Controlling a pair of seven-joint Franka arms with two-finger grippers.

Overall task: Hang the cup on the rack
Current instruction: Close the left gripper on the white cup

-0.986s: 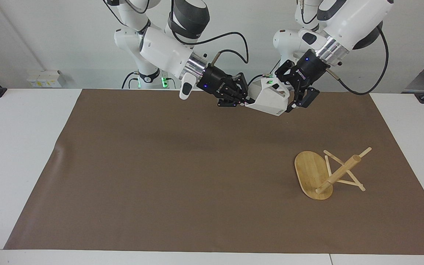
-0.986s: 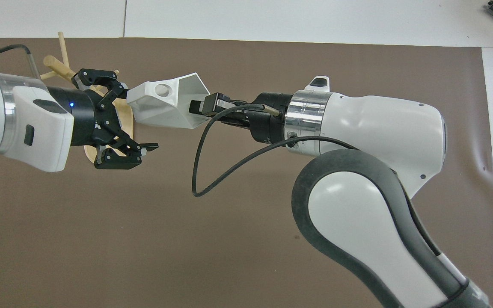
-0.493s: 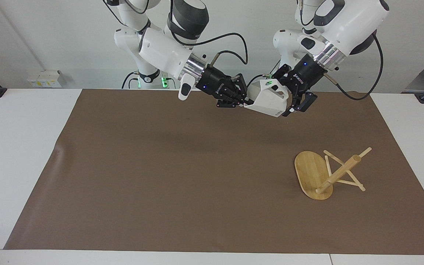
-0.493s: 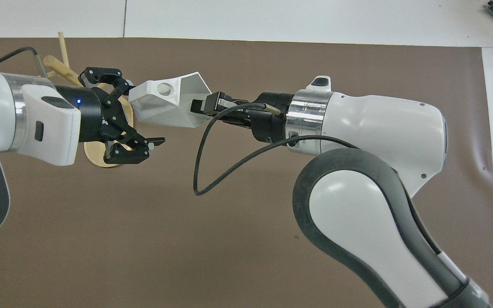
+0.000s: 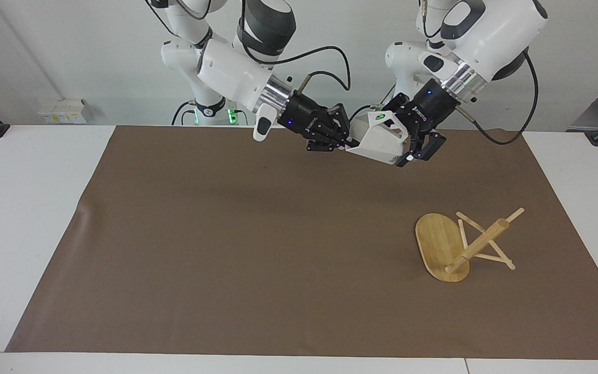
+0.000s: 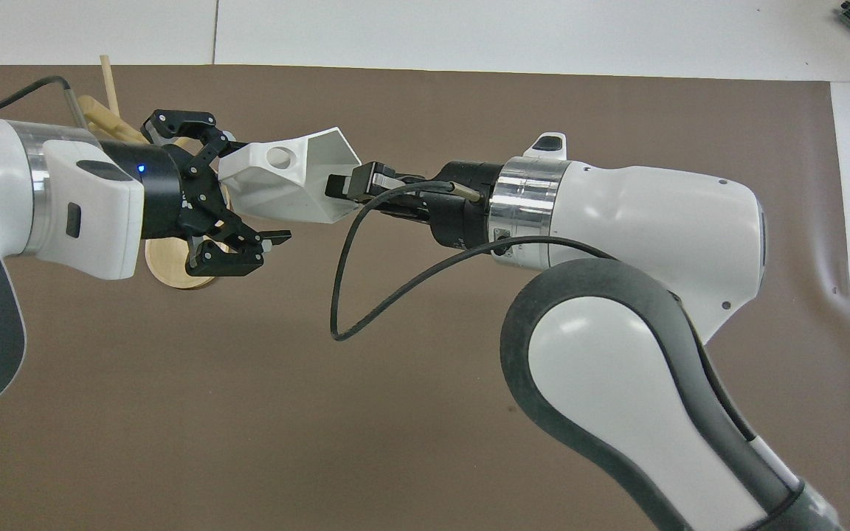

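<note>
I've got the cup (image 5: 380,138) up in the air over the robots' end of the brown mat (image 5: 226,249), between both grippers. It's tipped on its side, handle w/ the round hole (image 6: 277,155) facing up in the overhead view. The right gripper (image 6: 344,184) is pinched shut on the cup's rim, so that arm carries the weight. The left gripper (image 6: 237,188) comes at the handle end w/ fingers spread wide, straddling the cup; I can't tell if a pad is touching it yet. Looks to me like a hand-over: the rim grip blocks nothing at the handle, so the left arm can take over and bring the hole to a peg.

The rack (image 5: 457,244) lies on the mat toward the left arm's end, well apart from the cup and farther from the robots. It reads as tipped over, oval base on edge, post with its thin pegs lying roughly along the mat.

Room-wise: the mat around the rack is bare, approach open from above. Tight spot is btw the two grippers, which are close together at the cup. I'd want the left grip firm before the right lets go, else the cup drops.
</note>
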